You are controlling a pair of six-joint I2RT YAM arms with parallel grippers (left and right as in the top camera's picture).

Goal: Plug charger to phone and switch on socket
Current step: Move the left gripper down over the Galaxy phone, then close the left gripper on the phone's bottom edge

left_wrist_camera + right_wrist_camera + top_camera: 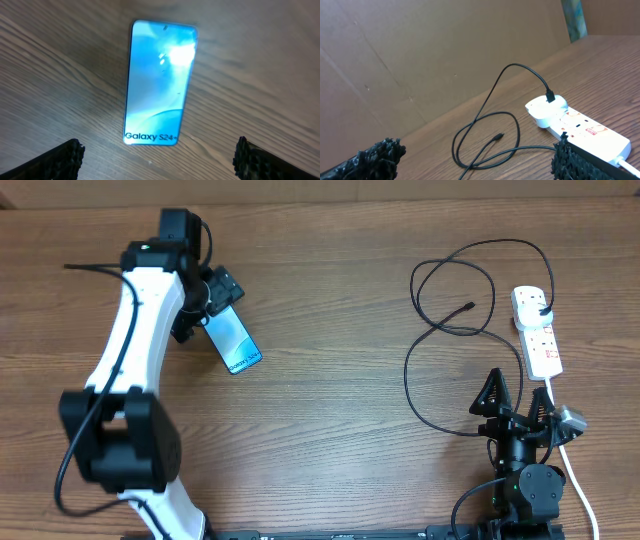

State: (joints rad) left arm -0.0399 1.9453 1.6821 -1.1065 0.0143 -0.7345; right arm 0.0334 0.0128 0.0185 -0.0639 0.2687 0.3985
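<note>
Carefully, the left gripper (pixel 160 162), gaping wide and empty over the phone (pixel 160 82) lying flat on the table (pixel 330 430), should straddle its 2 long edges squarely, while the right gripper (pixel 520 392) hangs open and empty near the socket (pixel 540 340).

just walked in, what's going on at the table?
The left gripper is poised over the phone, open and not gripping it; the phone lies screen-up and lit on the table. The charger is plugged into the end outlet of the socket, but its small connector lies loose, far from the phone. The right gripper sits open and empty near the socket.
</note>
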